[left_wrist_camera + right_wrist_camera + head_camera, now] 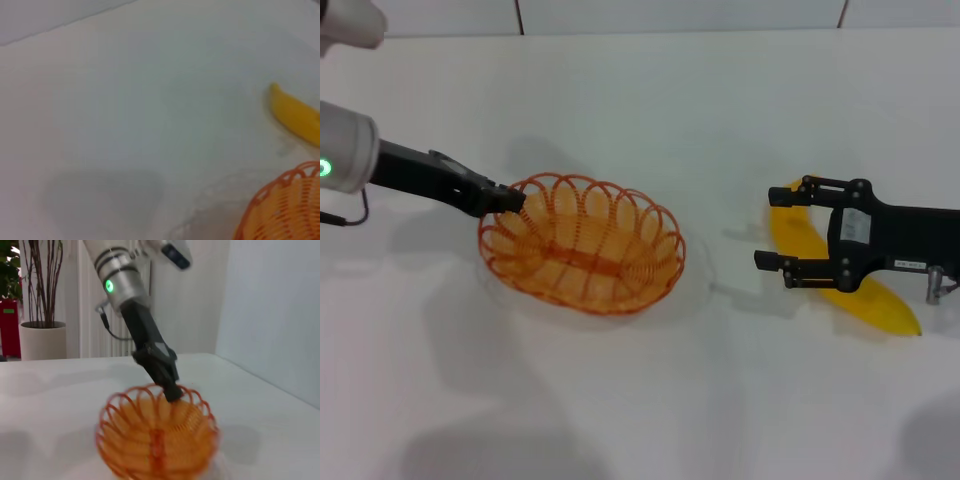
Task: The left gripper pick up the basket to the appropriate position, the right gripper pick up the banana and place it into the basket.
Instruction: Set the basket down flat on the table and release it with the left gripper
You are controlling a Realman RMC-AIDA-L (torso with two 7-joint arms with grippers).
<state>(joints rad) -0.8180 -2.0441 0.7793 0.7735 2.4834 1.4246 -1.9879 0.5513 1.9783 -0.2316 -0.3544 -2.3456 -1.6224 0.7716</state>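
At nine o'clock in the head view: black left gripper on a grey arm with a green light, reaching in from the left edge, tip on the scalloped rim of the shallow oval basket of orange looped wire. Fingers clenched on that rim at the basket's ten o'clock side. Same grasp seen from the right wrist view: dark gripper tip pinching the far rim of the basket, basket tilted, far side raised, inside toward the camera. Only a piece of the basket's rim visible in the left wrist view, together with one end of the fruit.

At the centre: basket on the white tabletop, well apart from the fruit.

At three o'clock: large smooth bright yellow curved banana lying flat on the table, pointed ends toward twelve and five o'clock. Black right gripper over it, released, fingers spread wide, one finger near the banana's upper end, the other across its middle, nothing held.
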